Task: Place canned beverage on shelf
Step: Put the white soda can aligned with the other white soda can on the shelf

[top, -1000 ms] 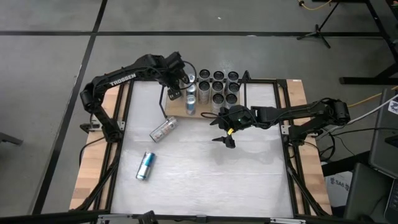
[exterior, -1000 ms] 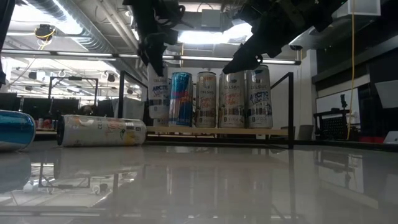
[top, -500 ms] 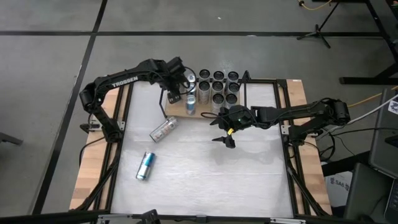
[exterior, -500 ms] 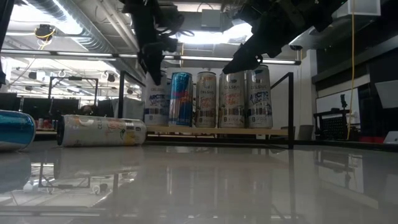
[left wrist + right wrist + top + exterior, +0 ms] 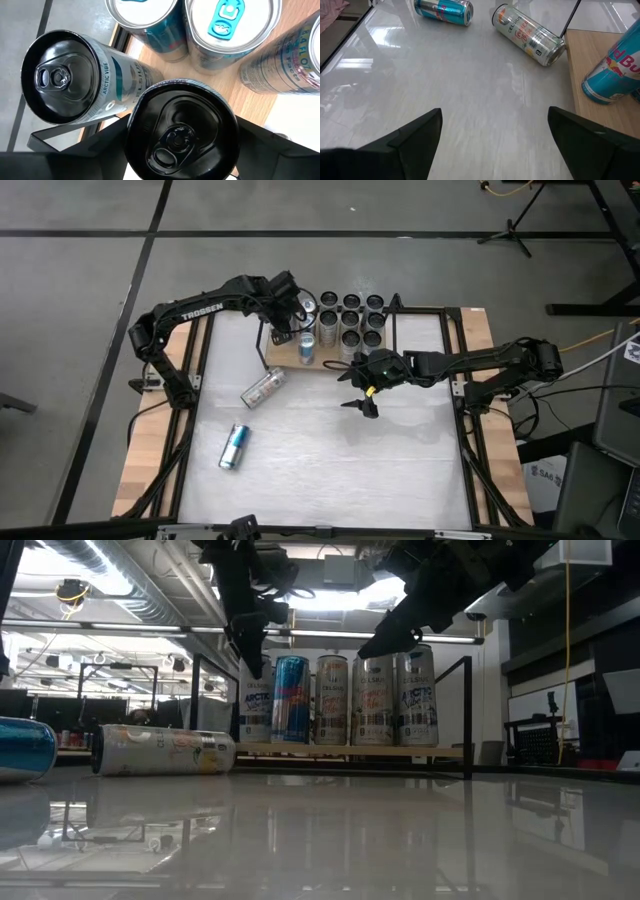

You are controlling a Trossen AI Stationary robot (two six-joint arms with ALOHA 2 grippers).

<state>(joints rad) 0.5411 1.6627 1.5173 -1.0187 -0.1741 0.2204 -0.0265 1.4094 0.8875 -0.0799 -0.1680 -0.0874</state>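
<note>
The shelf [image 5: 330,362] is a wooden board in a black rod frame at the table's far middle, and several upright cans [image 5: 350,315] stand on it. My left gripper [image 5: 284,318] is over the shelf's left end, opening around a black-topped silver can [image 5: 180,135]. That can stands upright on the board in the low view [image 5: 252,705]. A second black-topped can [image 5: 65,77] stands right beside it. My right gripper [image 5: 362,402] hangs open and empty above the table, just in front of the shelf; it also shows in its wrist view [image 5: 495,135]. My left gripper comes from above, pointing down, with one finger [image 5: 100,145] on either side of the can's upper wall [image 5: 131,135] just under the rim. The can is upright, and its bottom [image 5: 252,740] rests on the shelf's board.
A silver can [image 5: 262,388] lies on its side on the table in front of the shelf's left end. A blue can [image 5: 234,446] lies nearer the front left. The shelf's black end loops [image 5: 468,715] stand upright. Two blue cans [image 5: 150,20] stand close to the right of the one at my left gripper.
My left gripper has come down with the silver can. The can hung a little above the board a second ago and now stands on it, upright, beside the other cans. My right arm has kept still.
</note>
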